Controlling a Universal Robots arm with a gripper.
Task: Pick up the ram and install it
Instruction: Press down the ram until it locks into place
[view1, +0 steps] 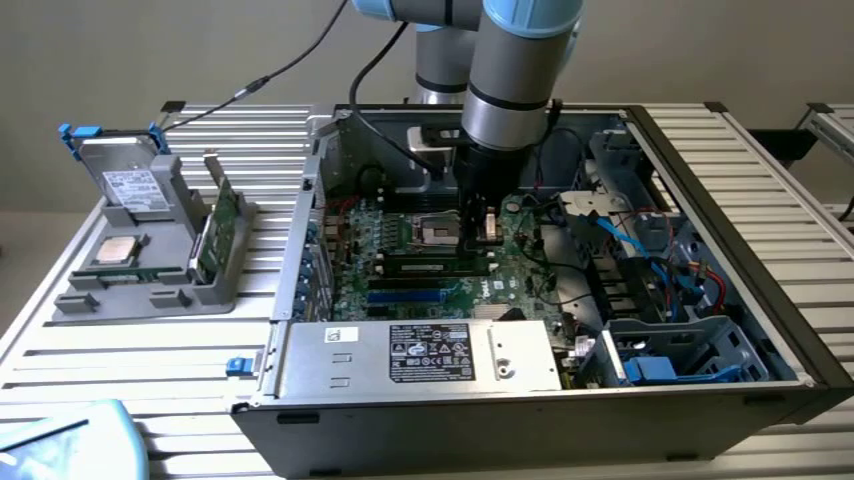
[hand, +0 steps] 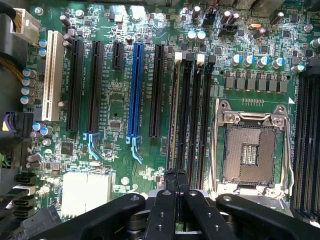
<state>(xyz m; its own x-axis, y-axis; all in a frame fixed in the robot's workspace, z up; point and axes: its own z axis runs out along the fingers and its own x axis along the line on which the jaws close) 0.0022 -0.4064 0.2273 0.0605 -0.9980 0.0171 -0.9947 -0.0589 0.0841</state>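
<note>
Exterior view has the open PC case (view1: 747, 300) mid-frame, arm reaching down into it, with the ram (view1: 430, 267) seated on the motherboard (view1: 400, 290). Wrist view gets close: gripper (hand: 176, 181) fingers pinched together, empty, over the memory slots (hand: 192, 115).

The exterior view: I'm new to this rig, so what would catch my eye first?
The open computer case on the slatted table, with the arm reaching down into it. Its gripper, shut, is low over the green motherboard, beside the empty processor socket. At the exterior view's left stands a grey parts holder.
</note>
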